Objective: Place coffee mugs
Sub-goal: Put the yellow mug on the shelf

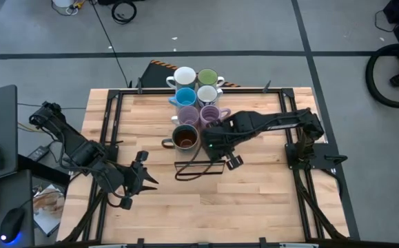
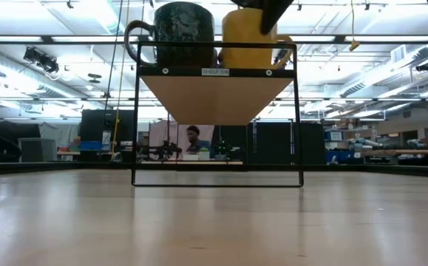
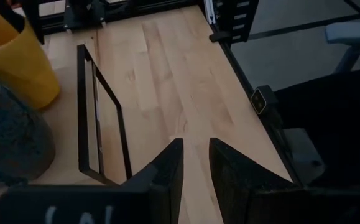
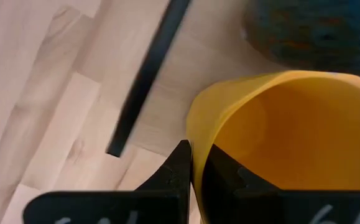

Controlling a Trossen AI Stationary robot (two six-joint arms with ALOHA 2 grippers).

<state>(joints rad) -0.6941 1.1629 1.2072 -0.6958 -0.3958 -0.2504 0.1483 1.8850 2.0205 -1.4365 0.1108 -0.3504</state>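
My right gripper (image 4: 196,163) pinches the orange mug (image 4: 291,137) rim, arm hiding it overhead; left gripper (image 3: 195,165) open near bench's left edge.

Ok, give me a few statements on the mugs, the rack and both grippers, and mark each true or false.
1. The right gripper pinches the yellow-orange mug's rim. True.
2. The dark mug lies tipped on the table. False: it stands upright on the rack's board.
3. The left gripper holds a mug. False: it is open and empty, near the table's left front.
4. Seven mugs cluster at the table's far edge. True.
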